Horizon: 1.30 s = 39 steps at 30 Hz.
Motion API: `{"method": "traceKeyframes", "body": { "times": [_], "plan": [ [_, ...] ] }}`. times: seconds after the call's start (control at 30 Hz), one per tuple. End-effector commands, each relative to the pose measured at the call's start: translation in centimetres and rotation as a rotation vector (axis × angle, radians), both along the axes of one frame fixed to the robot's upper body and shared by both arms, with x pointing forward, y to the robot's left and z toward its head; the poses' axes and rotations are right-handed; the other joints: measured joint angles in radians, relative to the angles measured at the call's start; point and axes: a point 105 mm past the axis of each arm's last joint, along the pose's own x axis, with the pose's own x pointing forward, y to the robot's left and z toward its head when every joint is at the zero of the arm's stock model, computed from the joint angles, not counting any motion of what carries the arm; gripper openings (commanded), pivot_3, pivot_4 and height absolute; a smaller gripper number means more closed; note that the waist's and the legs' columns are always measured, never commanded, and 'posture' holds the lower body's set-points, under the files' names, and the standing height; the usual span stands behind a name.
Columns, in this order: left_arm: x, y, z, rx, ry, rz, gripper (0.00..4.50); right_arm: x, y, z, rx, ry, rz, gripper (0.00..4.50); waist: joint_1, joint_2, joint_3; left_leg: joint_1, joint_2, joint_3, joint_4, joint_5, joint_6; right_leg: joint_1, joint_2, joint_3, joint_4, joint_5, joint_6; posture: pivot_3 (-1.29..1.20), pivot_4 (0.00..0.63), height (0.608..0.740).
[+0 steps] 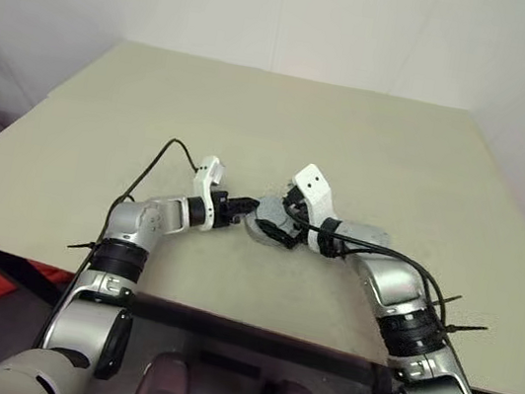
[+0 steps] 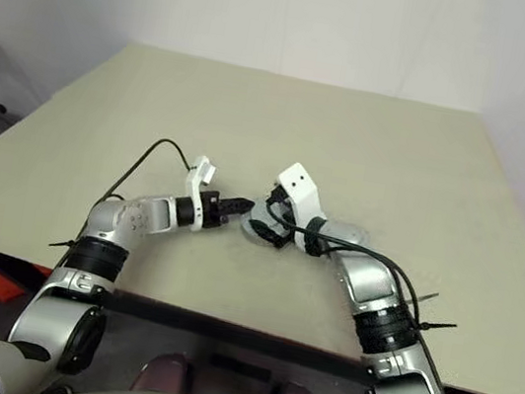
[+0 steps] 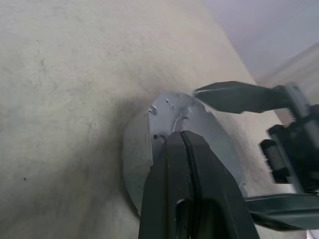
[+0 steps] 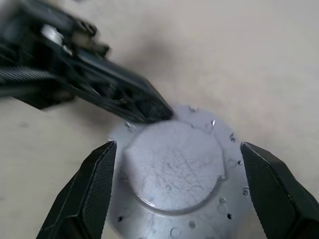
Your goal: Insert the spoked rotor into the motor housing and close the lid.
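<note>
On a pale bench (image 1: 371,144), two robot arms are meeting near the front edge over one round grey-silver metal part. From the left, the left gripper (image 2: 238,205) is reaching in with its jaws pressed together, holding nothing, the tip touching or just over the part's rim. The part looks like the lid (image 4: 174,164), smooth face up with its raised centre, lying flat on the bench. On the right, the right gripper (image 4: 179,191) is hovering with jaws spread wide on either side of it. The lid appears seated over the housing, so closing seems nearly finished; rotor and housing are hidden.
</note>
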Motion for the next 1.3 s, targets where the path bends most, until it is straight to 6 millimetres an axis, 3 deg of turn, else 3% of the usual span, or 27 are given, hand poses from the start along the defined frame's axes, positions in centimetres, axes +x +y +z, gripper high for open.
{"method": "traceKeyframes", "body": {
  "times": [0.03,0.17,0.33,0.47,0.67,1.07,1.3],
  "plan": [
    [-0.5,-0.8,-1.0,0.019,0.042,-0.028,0.0,-0.9,0.0,3.6,0.088,-0.043,0.029,4.47,0.0,0.0,0.0,0.0,0.0,0.0,0.0,0.0,0.001,0.001,0.0,0.0,0.0,0.0,0.0,0.0,0.0,0.74],
    [-0.5,-1.0,-1.0,0.015,0.041,-0.032,0.0,-0.5,-2.0,4.3,0.187,0.093,-0.076,4.47,0.001,0.0,0.0,0.001,0.0,0.0,0.0,0.0,0.001,0.002,0.0,0.0,0.0,-0.001,0.0,0.0,0.0,0.74],
    [-0.3,-1.1,-0.9,0.011,0.034,-0.03,0.0,-0.4,-5.6,0.3,0.223,0.423,-0.276,4.47,0.003,0.0,0.0,0.002,-0.003,0.0,0.0,0.0,0.001,0.004,-0.004,0.0,0.0,-0.002,0.001,0.0,0.0,0.74],
    [-0.1,-0.7,-0.9,0.013,0.03,-0.015,0.0,-1.3,-6.8,-1.7,0.305,0.658,-0.374,4.47,0.004,0.001,0.0,0.001,-0.005,0.0,0.0,0.0,0.001,0.003,-0.006,0.0,0.001,-0.002,0.002,0.0,0.0,0.74],
    [0.4,0.0,-0.8,0.019,0.021,0.014,0.0,-2.2,-5.0,-1.8,0.383,0.78,-0.347,4.47,0.003,0.002,-0.001,0.002,-0.004,0.0,-0.001,0.0,0.0,0.003,-0.006,-0.001,0.001,-0.002,0.002,0.0,0.0,0.74],
    [1.6,1.4,-0.3,0.038,-0.005,0.073,0.0,0.1,-1.3,-3.7,0.555,0.893,-0.442,4.47,-0.015,0.003,-0.001,0.007,-0.004,0.001,-0.007,0.003,-0.005,0.003,-0.006,-0.001,0.002,-0.006,0.008,0.0,0.0,0.74],
    [2.1,1.7,0.0,0.046,-0.02,0.088,0.0,0.3,1.0,-2.7,0.654,0.966,-0.383,4.47,-0.017,0.002,-0.001,0.014,-0.004,0.002,-0.018,0.009,-0.016,0.003,-0.005,-0.001,0.002,-0.006,0.008,0.0,0.0,0.74]
  ]
}}
